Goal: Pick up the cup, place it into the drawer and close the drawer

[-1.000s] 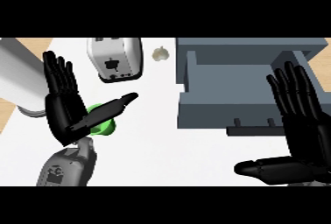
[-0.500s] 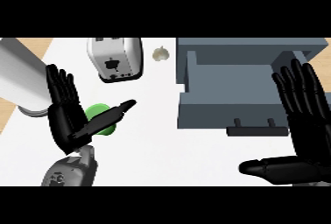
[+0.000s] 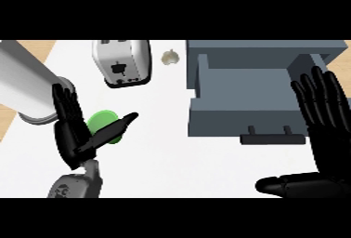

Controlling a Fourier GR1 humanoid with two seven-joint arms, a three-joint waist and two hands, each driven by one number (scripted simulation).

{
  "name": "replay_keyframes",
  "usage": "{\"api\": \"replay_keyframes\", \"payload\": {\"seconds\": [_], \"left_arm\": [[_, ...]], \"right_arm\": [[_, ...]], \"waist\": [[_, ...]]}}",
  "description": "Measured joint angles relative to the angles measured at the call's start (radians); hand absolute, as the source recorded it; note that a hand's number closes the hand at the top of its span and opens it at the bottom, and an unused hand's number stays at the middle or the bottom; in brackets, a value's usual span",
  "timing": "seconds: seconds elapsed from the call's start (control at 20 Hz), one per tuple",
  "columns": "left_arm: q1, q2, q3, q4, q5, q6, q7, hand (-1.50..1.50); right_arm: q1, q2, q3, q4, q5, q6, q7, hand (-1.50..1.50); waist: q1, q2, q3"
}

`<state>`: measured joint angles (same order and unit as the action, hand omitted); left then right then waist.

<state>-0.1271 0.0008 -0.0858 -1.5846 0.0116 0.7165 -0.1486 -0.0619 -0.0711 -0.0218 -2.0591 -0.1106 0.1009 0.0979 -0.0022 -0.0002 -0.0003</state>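
Since a second ago our left hand [image 3: 72, 139] has drawn back toward the view's lower edge, fingers straight, thumb spread, clamped on nothing. On the table [image 3: 165, 162] the grey drawer [image 3: 219, 123] stands open, nothing visible inside; the green cup [image 3: 101, 120] sits just behind that hand, perhaps touching it. Grasping, placing and closing all remain, we judge. A white cylinder [image 3: 27, 88], a toaster [image 3: 123, 62] and a small pale bulb [image 3: 170, 56] stand clear of the path. Our right hand [image 3: 326, 125] rests open at right.
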Motion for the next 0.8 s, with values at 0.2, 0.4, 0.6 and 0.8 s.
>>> {"api": "replay_keyframes", "payload": {"seconds": [0.2,0.4,0.6,0.8], "left_arm": [[0.04,0.0,0.019,0.011,0.033,-0.009,-0.041,-1.5],[0.072,0.001,0.043,0.075,0.08,-0.037,-0.128,-1.5],[0.093,0.0,0.064,0.161,0.153,-0.072,-0.233,-1.5],[0.093,0.004,0.093,0.225,0.19,-0.107,-0.286,-1.5]], "right_arm": [[0.002,-0.002,-0.01,0.002,-0.009,0.006,0.003,-1.5],[-0.029,-0.008,-0.013,0.002,-0.01,0.002,0.033,-1.5],[-0.022,-0.001,-0.005,-0.001,-0.005,0.002,0.026,-1.5],[-0.047,-0.014,-0.026,-0.005,-0.026,0.004,0.058,-1.5]], "waist": [[0.001,0.0,0.0],[0.002,0.0,0.0],[0.001,0.0,0.0],[0.002,0.0,0.0]]}}
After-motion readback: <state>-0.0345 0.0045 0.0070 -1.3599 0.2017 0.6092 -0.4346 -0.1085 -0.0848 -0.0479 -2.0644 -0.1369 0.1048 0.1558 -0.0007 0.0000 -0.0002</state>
